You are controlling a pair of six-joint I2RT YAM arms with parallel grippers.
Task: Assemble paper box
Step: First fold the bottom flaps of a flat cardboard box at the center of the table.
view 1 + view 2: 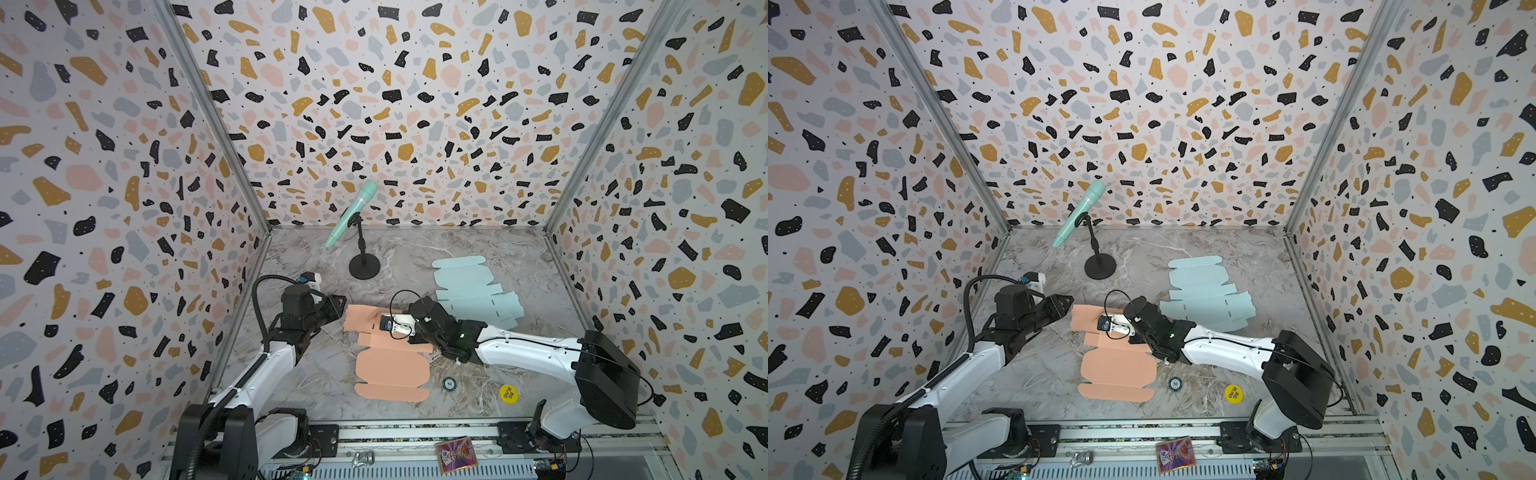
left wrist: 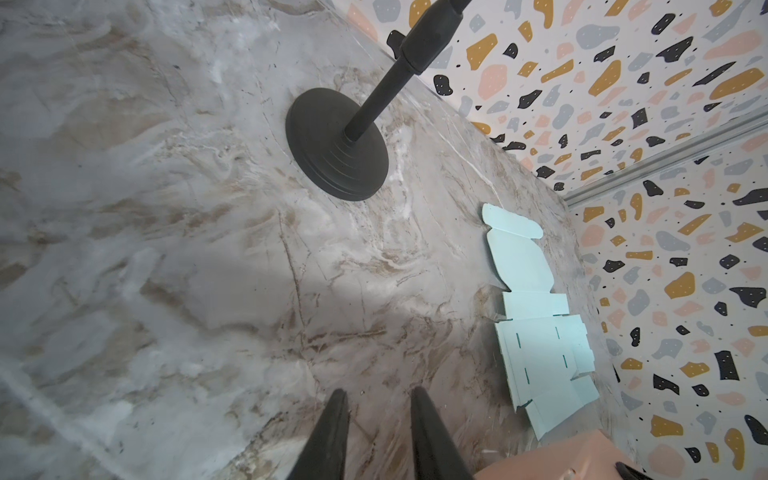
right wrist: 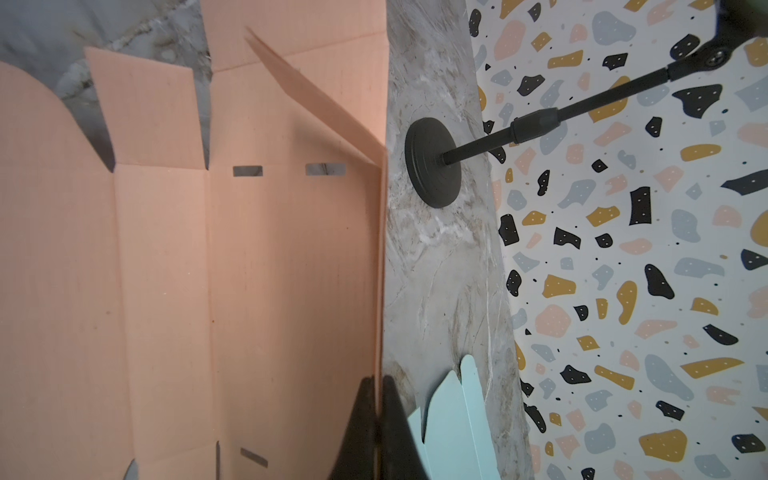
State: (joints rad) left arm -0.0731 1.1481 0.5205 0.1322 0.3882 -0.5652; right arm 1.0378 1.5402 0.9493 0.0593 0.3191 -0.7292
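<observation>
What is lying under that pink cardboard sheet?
The pink cardboard sheet lies on the marble table; marble shows through its slots in the right wrist view. Whether anything else lies beneath cannot be seen. The right gripper pinches one raised flap.

Light is bright, even and soft in every view, seemingly from overhead. Shadows on the bench are faint. Both top views bow the walls outward at the edges. Wrist views blur slightly close in.
</observation>
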